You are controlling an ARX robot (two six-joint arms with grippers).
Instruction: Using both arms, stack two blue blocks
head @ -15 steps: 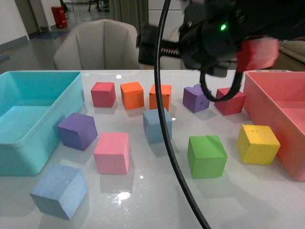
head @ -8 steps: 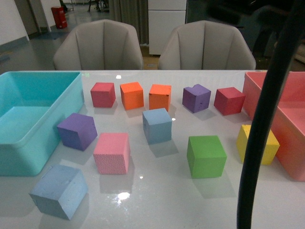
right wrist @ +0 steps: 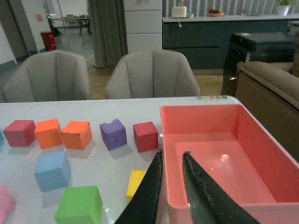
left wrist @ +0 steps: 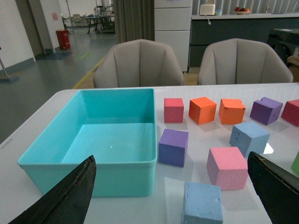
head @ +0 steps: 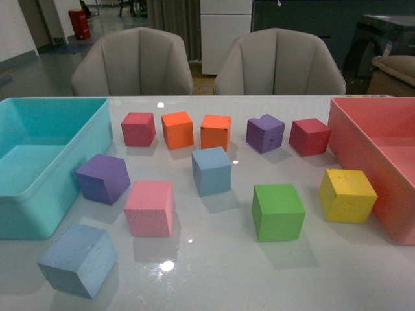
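Observation:
Two pale blue blocks lie apart on the white table. One blue block [head: 211,170] sits mid-table; it also shows in the left wrist view [left wrist: 249,138] and the right wrist view [right wrist: 51,170]. The other blue block [head: 78,259] is at the front left, near the turquoise bin, and shows in the left wrist view [left wrist: 202,216]. Neither arm shows in the front view. My left gripper [left wrist: 170,161] is open and empty, raised, with the near blue block between its spread fingers' lines. My right gripper [right wrist: 172,155] is partly open, closing and empty, over the pink bin's left wall.
A turquoise bin [head: 39,162] stands left and a pink bin [head: 382,162] right. A back row holds a red cube [head: 138,128], two orange cubes, a purple cube and a red cube. A purple cube [head: 102,177], a pink cube [head: 150,207], a green cube [head: 278,212] and a yellow cube [head: 347,195] lie nearer.
The dark arm with its red part and the black cable that crossed the front view have gone out of that view. The blocks have not moved.

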